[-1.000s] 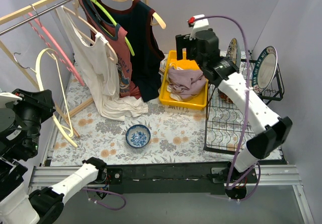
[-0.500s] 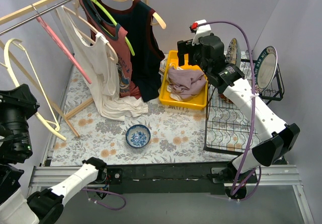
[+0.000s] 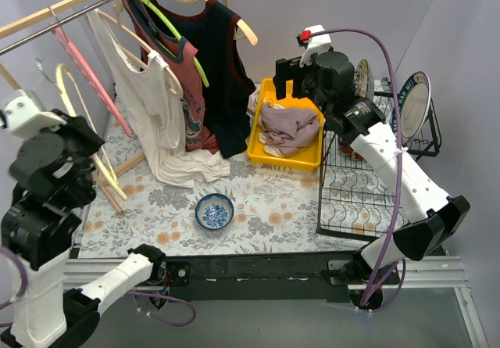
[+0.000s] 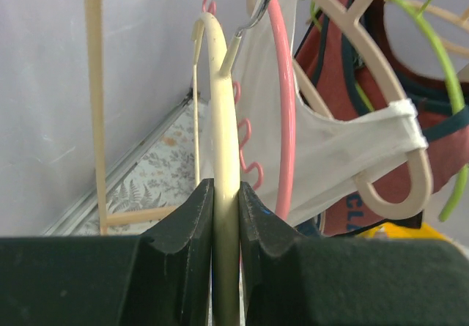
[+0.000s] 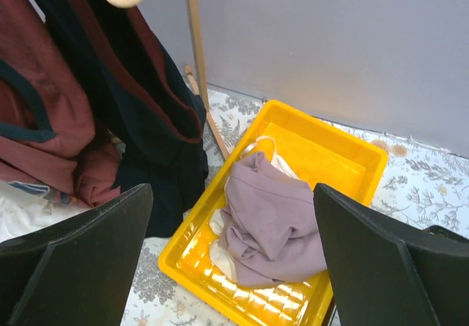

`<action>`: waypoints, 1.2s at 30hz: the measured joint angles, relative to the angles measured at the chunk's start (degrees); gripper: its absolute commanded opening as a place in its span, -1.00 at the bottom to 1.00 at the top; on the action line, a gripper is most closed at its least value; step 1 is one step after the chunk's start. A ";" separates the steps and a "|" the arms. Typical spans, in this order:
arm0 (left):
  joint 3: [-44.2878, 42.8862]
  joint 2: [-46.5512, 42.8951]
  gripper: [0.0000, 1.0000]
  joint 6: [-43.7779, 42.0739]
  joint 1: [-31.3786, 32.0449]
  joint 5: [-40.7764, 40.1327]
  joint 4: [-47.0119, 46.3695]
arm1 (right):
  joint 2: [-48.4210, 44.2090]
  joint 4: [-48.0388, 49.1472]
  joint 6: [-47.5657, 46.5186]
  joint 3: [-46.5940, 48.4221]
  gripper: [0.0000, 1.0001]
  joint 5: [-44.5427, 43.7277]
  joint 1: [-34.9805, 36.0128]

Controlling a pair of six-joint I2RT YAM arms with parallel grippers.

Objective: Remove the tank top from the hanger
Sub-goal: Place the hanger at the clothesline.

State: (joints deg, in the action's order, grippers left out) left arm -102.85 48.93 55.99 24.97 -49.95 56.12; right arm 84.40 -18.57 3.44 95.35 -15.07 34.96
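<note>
**Placement and hold.** The left fingers [image 4: 183, 227] were clenched on the thick shoulder arm of a cream hanger [image 4: 220, 106], one on each side of the arm. No cloth showed on that hanger. It stood at the left end of the rail [image 3: 70, 19], beside a pink hanger [image 4: 282, 121]. Whether its hook sat on the rail could not be told.

A lavender garment [image 5: 271, 223] lay crumpled in the yellow tray [image 5: 322, 146], on the table to the right of the rack. In my judgement this was the tank top, already off its hanger and dropped there for collection. The bare hanger was probably being held only to carry it clear or put it back.

A white tank top [image 3: 152, 121], a maroon one [image 3: 183, 74] and a navy one [image 3: 223, 66] hung on their own hangers along the rail, untouched.

**Arm pose.** The left arm [image 3: 47, 176] was raised high at the near left, its wrist turned toward the rail. The right arm [image 3: 383, 145] reached to the far side, its wrist angled down over the tray. The right fingers [image 5: 73, 260] were released, spread wide above the garment and grasping nothing.
</note>
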 measured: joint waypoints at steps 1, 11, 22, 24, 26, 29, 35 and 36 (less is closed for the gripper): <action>1.64 0.46 -1.00 0.17 0.00 0.02 -0.57 | 0.00 0.00 -0.02 0.50 0.97 0.09 0.09; 6.56 9.49 -1.00 -3.61 0.00 -1.27 -9.22 | -2.08 0.11 -0.79 1.33 0.97 -0.04 2.51; 1.25 14.67 -1.00 -14.21 0.00 -8.09 -23.63 | -4.57 -1.73 -2.38 2.38 0.97 -2.40 4.55; 0.46 14.78 -1.00 -16.55 0.00 -9.49 -26.49 | -5.29 -1.92 -2.40 2.38 0.97 -2.60 4.61; 0.28 14.80 -1.00 -18.64 0.02 -10.93 -27.80 | -5.97 -1.92 -2.40 2.38 0.97 -2.78 4.83; 1.22 15.12 -1.00 -21.51 0.02 -12.72 -30.21 | -6.49 -1.92 -2.40 2.38 0.97 -2.78 4.98; 2.67 16.02 -1.00 -23.50 0.02 -13.92 -33.88 | -7.80 -2.14 -2.40 2.36 0.97 -2.78 5.53; 2.67 16.17 -1.00 -23.06 0.02 -13.90 -33.90 | -8.13 -2.14 -2.40 2.36 0.97 -2.78 5.57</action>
State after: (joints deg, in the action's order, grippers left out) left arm -100.18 65.10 32.93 24.99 -63.86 22.22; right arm 76.27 -20.71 1.04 97.71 -17.85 40.53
